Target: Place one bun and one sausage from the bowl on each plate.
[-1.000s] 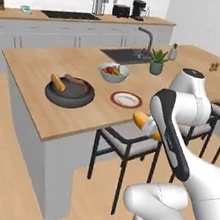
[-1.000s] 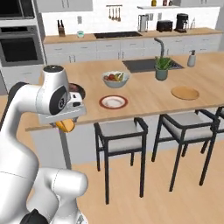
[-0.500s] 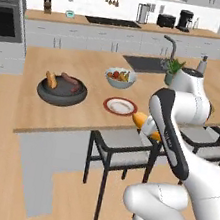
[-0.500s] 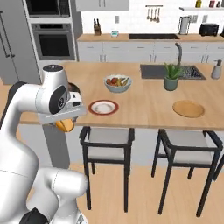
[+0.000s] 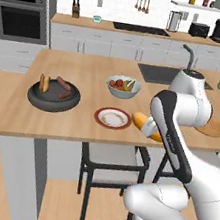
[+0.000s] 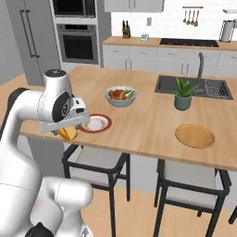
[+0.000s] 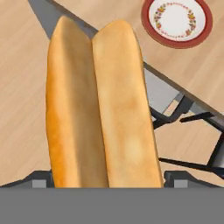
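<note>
Hand view, center frame: the end effector (image 7: 103, 183) is clamped on a split-top bun (image 7: 100, 105), with the red-rimmed plate (image 7: 177, 22) at upper right. From the left base view, the dark bowl (image 5: 53, 96) sits mid-left on the table (image 5: 79, 124).

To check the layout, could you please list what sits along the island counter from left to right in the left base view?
Dark grey round bowl → red-rimmed white plate → golden bun held in the hand → flat tan wooden plate.
</note>
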You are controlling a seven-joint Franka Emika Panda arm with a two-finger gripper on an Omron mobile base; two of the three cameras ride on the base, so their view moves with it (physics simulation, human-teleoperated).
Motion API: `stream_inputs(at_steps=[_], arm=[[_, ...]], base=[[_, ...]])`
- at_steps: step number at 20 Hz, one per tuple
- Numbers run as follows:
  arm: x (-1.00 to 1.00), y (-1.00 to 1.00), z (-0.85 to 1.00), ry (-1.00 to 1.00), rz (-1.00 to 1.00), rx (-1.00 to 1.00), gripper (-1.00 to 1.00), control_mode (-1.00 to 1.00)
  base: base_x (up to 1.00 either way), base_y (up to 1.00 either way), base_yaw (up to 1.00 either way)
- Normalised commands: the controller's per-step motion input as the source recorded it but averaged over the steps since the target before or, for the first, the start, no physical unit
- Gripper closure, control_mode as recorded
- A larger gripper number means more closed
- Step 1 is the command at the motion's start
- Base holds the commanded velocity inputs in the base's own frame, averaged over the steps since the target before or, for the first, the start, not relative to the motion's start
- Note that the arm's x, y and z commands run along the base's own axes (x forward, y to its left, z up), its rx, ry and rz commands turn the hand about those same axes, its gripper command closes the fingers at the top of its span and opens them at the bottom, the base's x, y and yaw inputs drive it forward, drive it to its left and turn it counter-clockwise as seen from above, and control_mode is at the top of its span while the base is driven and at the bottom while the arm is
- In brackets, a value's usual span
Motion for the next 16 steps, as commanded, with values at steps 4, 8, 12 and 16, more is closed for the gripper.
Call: stream_inputs(at_steps=[4, 8, 12, 16], arm=[[0.0, 0.0, 0.0, 0.0, 0.0, 0.0, 1.0, 1.0], [0.97, 0.0, -0.06, 0.02, 0.0, 0.04, 1.0, -1.0], [1.0, 0.0, -0.55, 0.06, 0.0, 0.04, 1.0, -1.0], [1.0, 0.01, -0.96, 0.02, 0.0, 0.0, 1.0, -1.0]], base=[[0.95, 0.01, 0.05], [0.0, 0.0, 0.0], [0.0, 0.0, 0.0], [0.0, 0.0, 0.0]])
